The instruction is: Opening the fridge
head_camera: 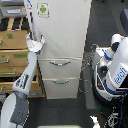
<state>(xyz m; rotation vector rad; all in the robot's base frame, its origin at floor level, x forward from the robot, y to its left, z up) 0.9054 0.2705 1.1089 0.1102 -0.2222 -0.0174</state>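
The tall white fridge stands in the middle of the exterior view. Its large upper door carries a small green-figure sticker. Two lower drawers have silver bar handles. The door looks closed or barely ajar; no interior shows. My arm reaches up from the bottom of the exterior view's left. Its gripper sits at the door's left edge, at the long vertical handle. The fingers are blurred, so open or shut cannot be told.
A tan wooden drawer cabinet stands against the fridge on the exterior view's left. A white-and-blue rounded robot body with dark cables stands on the exterior view's right. Dark floor lies in front.
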